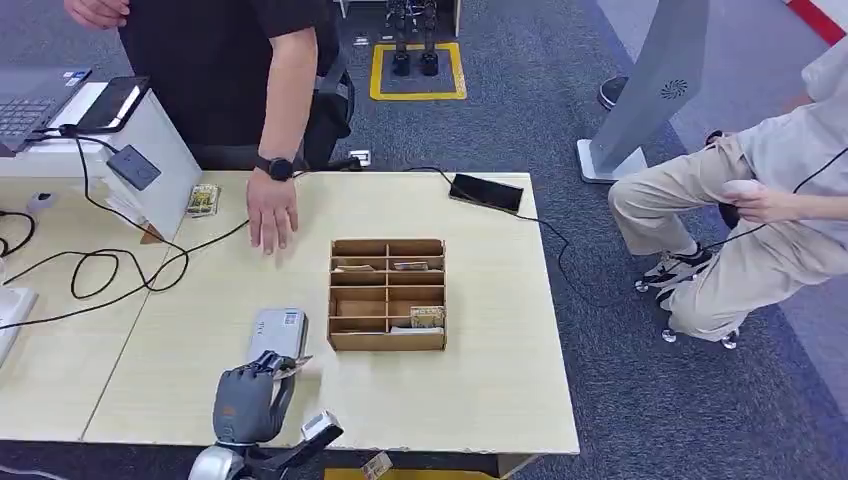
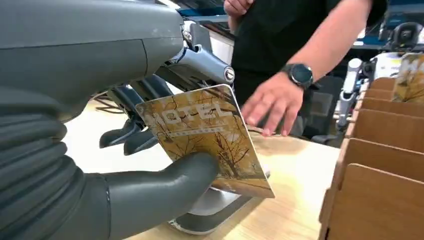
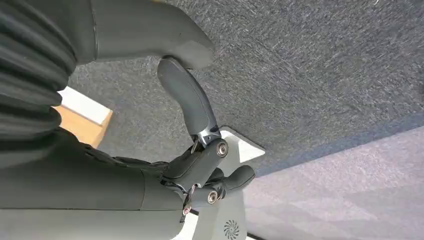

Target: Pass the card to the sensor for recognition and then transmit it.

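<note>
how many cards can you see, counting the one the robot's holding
5, maybe more hidden: one card held in the left hand over the sensor, three in the cardboard organizer at, one by the white stand.

A robotics lab or test office, set up like a hotel desk. Grey-blue carpet [image 1: 560, 90] covers the floor, and at twelve o'clock a yellow square [image 1: 418, 72] is marked on it, with a robot's dark feet [image 1: 414, 60] standing inside. A pale wooden table [image 1: 480, 400] carries loose black cables [image 1: 100, 270], a sorting box [image 1: 387, 294] of cardboard at its centre and a card reader [image 1: 277, 333] at seven o'clock. At ten o'clock sit a laptop [image 1: 30, 100] and a tablet [image 1: 112, 103] on a white stand. Two people are near — one standing [image 1: 230, 60] at eleven o'clock, one seated [image 1: 760, 200] at three o'clock holding a wired device. A white kiosk stand [image 1: 650, 90] rises at one o'clock.
</note>
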Controlling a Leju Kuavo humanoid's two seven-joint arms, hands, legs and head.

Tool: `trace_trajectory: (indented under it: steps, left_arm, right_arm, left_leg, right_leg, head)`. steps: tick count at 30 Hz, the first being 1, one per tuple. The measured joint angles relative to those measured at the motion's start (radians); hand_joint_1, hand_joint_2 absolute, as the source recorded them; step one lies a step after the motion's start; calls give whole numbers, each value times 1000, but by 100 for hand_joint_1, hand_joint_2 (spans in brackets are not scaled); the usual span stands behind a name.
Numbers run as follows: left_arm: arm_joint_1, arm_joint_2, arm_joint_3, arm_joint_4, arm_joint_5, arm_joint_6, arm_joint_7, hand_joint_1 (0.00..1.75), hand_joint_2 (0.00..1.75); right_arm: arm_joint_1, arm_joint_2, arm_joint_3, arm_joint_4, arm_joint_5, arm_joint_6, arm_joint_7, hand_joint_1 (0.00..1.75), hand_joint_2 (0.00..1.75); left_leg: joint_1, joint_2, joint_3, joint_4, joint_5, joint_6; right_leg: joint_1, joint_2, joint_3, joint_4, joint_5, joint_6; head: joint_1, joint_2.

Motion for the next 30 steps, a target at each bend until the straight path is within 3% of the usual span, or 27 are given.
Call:
trace_trajectory:
  steps: [11, 18, 30]
  left_arm:
    - [0, -1, 0, -7, 30, 2, 47, 175, 175]
    - [-1, -2, -1, -15, -17, 2, 127, 175, 175]
    - [-3, 0, -16, -10, -64, 2, 191, 175, 175]
  right_arm:
    - [0, 0, 0, 0, 5, 0, 17, 0, 175]
    - [-1, 0, 0, 0, 9, 0, 22, 0, 175]
    - [-1, 0, 0, 0, -5, 0, 26, 0, 175]
  left_leg:
    - [0, 0, 2, 0, 0, 0]
    - [0, 0, 5, 0, 0, 0]
    - [0, 0, 5, 0, 1, -2]
  right_leg:
    - [0, 0, 1, 0, 0, 0]
    - [0, 0, 4, 0, 0, 0]
    - [0, 0, 4, 0, 1, -1]
  head:
    - [0, 0]
    - [0, 0]
    - [0, 0]
